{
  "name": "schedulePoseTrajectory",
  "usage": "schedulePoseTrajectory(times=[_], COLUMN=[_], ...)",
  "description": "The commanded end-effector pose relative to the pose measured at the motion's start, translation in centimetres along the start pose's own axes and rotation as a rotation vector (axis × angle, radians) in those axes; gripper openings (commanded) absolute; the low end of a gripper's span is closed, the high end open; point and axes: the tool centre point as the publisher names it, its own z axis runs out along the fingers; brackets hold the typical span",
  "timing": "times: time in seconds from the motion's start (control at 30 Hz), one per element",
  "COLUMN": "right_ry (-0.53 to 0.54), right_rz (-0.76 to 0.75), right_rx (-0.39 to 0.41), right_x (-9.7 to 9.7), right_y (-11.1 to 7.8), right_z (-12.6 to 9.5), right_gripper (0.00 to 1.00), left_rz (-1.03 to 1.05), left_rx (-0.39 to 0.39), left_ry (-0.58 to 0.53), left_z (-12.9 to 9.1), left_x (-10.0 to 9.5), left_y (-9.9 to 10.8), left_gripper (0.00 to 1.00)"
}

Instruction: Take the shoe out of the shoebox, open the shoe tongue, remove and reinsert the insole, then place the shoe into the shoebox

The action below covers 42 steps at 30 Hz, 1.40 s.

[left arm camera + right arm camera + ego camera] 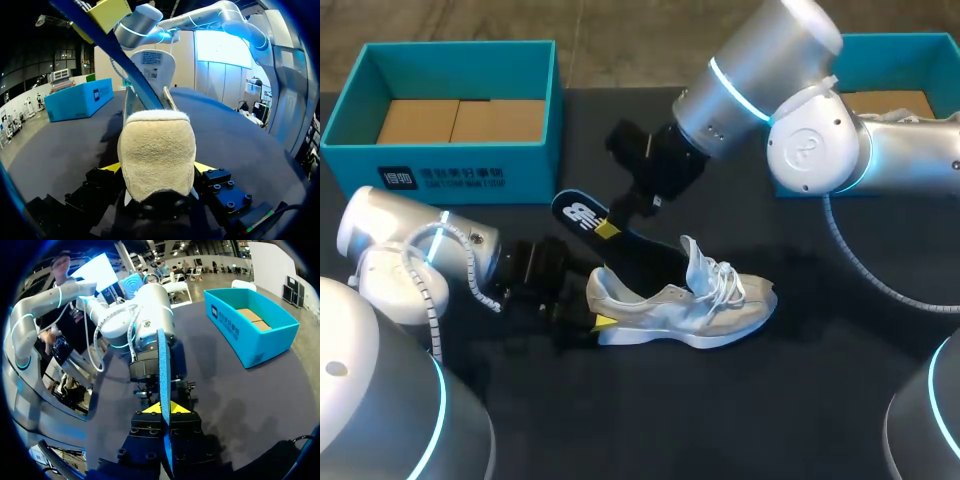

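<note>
A white and cream shoe [680, 305] lies on its sole on the dark table, toe to the right, tongue and laces up. My left gripper [595, 305] is shut on its heel; in the left wrist view the cream heel [157, 150] fills the gap between the yellow fingertips [202, 167]. A dark blue insole [582, 213] slants up out of the shoe's opening. My right gripper [608, 228] is shut on it near its upper end. In the right wrist view the insole [164, 365] stands edge-on between the fingertips [150, 408].
An open teal shoebox [450, 165] with a cardboard floor stands at the back left. A second teal box [890, 42] sits at the back right, partly behind my right arm. Bare dark table lies in front of and right of the shoe.
</note>
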Motion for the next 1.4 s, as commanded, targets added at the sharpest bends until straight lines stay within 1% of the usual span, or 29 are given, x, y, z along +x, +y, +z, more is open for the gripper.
schedulePoseTrajectory(times=[0.03, 0.27, 0.37, 0.5, 0.67, 0.83, 1.0, 1.07, 1.1, 1.13, 1.17, 1.2, 1.3, 1.4], right_ry=[-0.004, -0.004, -0.037, -0.036, -0.023, 0.007, 0.014, 0.012, 0.018, 0.015, 0.017, 0.022, 0.025, 0.028], right_rz=[0.001, 0.001, -0.001, -0.002, 0.015, 0.030, 0.062, 0.073, 0.076, 0.081, 0.094, 0.099, 0.120, 0.161], right_rx=[0.000, 0.000, -0.042, -0.062, -0.122, -0.147, -0.233, -0.280, -0.318, -0.332, -0.343, -0.381, -0.460, -0.515], right_x=[0.1, 0.1, -0.4, -0.9, -1.4, -1.6, -1.9, -1.9, -1.8, -1.7, -1.7, -1.6, -1.3, -0.9], right_y=[0.0, 0.0, 1.5, 3.1, 5.2, 7.4, 9.8, 10.7, 11.2, 11.7, 12.0, 12.4, 13.2, 13.7], right_z=[0.1, 0.1, -0.9, -1.9, -3.4, -4.9, -7.0, -7.8, -8.2, -8.6, -8.9, -9.3, -10.5, -11.5], right_gripper=[0.00, 0.00, 0.00, 0.00, 0.00, 0.00, 0.00, 0.00, 0.00, 0.00, 0.00, 0.00, 0.00, 0.00], left_rz=[-0.001, -0.001, -0.001, -0.001, -0.001, -0.001, -0.001, -0.001, -0.001, -0.001, -0.001, -0.001, -0.001, -0.001], left_rx=[-0.004, -0.004, -0.004, -0.004, -0.004, -0.004, -0.004, -0.004, -0.004, -0.004, -0.004, -0.004, -0.004, -0.004], left_ry=[0.000, 0.000, 0.000, 0.000, 0.000, 0.000, 0.000, 0.000, 0.000, 0.000, 0.000, 0.000, 0.000, 0.000], left_z=[0.1, 0.1, 0.1, 0.1, 0.1, 0.1, 0.1, 0.1, 0.1, 0.1, 0.1, 0.1, 0.1, 0.1], left_x=[0.0, 0.0, 0.0, 0.0, 0.0, 0.0, 0.0, 0.0, 0.0, 0.0, 0.0, 0.0, 0.0, 0.0], left_y=[0.3, 0.3, 0.3, 0.3, 0.3, 0.3, 0.3, 0.3, 0.3, 0.3, 0.3, 0.3, 0.3, 0.3], left_gripper=[0.00, 0.00, 0.00, 0.00, 0.00, 0.00, 0.00, 0.00, 0.00, 0.00, 0.00, 0.00, 0.00, 0.00])
